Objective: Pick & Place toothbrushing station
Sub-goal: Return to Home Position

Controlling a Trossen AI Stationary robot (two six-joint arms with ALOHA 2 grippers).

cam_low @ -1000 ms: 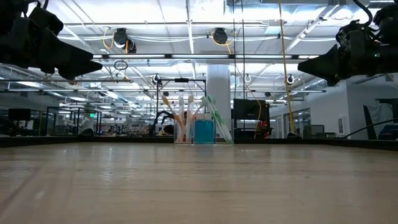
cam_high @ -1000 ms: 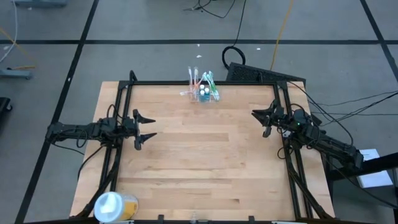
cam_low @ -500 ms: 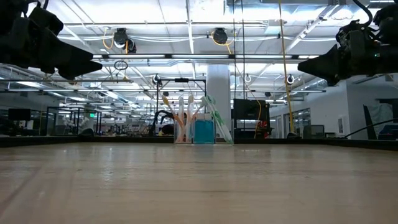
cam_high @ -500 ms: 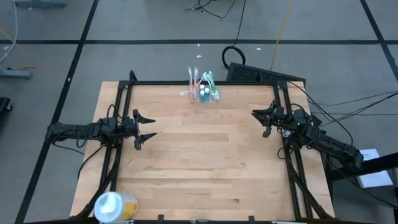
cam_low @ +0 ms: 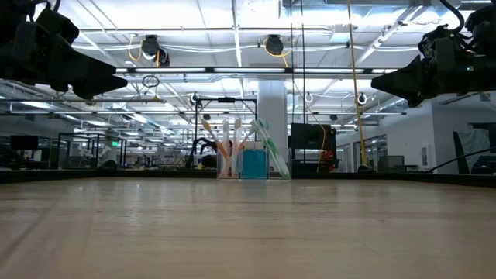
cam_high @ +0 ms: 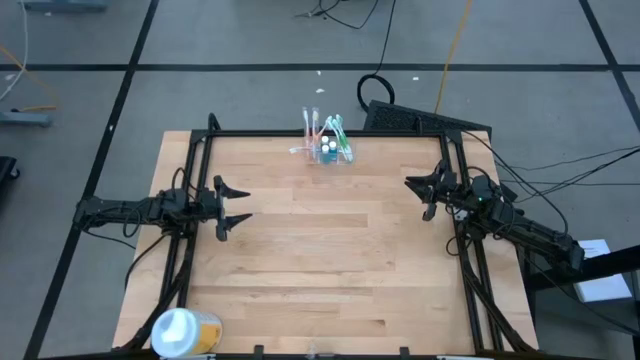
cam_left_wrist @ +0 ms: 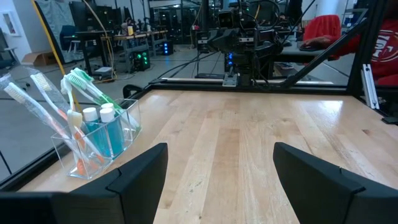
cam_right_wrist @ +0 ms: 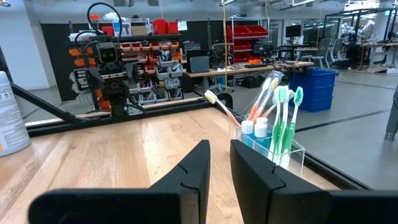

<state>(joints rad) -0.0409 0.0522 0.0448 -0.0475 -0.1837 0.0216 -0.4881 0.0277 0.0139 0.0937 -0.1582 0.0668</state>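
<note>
The toothbrushing station (cam_high: 326,150) is a small clear plastic holder with several toothbrushes and three small blue bottles. It stands on its base at the middle of the table's far edge, and shows in the low view (cam_low: 244,161), the left wrist view (cam_left_wrist: 93,134) and the right wrist view (cam_right_wrist: 270,140). My left gripper (cam_high: 234,205) hovers open near the table's left side, well short of the station. My right gripper (cam_high: 421,196) hovers near the right side, its fingers almost together with a narrow gap (cam_right_wrist: 220,168), and holds nothing.
A round white-and-yellow tub (cam_high: 183,331) lies at the table's near left corner. A black frame (cam_high: 300,133) runs along the table's far, left and right edges. The bare wooden top (cam_high: 330,250) lies between the arms.
</note>
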